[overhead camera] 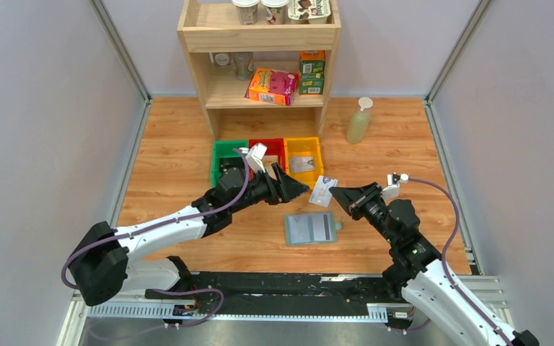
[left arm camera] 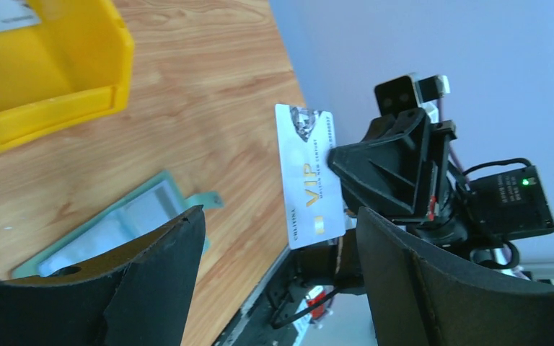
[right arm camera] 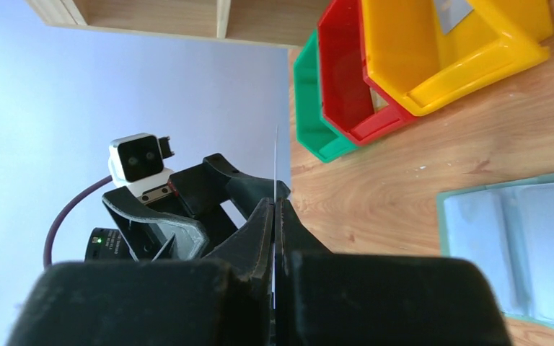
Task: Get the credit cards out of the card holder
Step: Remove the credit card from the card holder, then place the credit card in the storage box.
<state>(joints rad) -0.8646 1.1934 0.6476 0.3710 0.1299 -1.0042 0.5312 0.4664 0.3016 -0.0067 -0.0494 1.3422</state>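
The card holder (overhead camera: 310, 228) lies open and flat on the wooden table, pale blue-grey inside up; it also shows in the left wrist view (left arm camera: 126, 220) and the right wrist view (right arm camera: 526, 245). My right gripper (overhead camera: 337, 193) is shut on a white credit card (overhead camera: 323, 191) marked VIP and holds it above the table, behind the holder. The card shows face-on in the left wrist view (left arm camera: 309, 176) and edge-on in the right wrist view (right arm camera: 276, 162). My left gripper (overhead camera: 301, 189) is open, its jaws pointing at the card's free edge from the left, not touching it.
Green (overhead camera: 229, 160), red (overhead camera: 268, 150) and yellow (overhead camera: 304, 160) bins stand in a row behind the grippers; a grey card (overhead camera: 302, 164) lies in the yellow one. A wooden shelf (overhead camera: 260, 65) with packages stands at the back, a green bottle (overhead camera: 358, 121) to its right.
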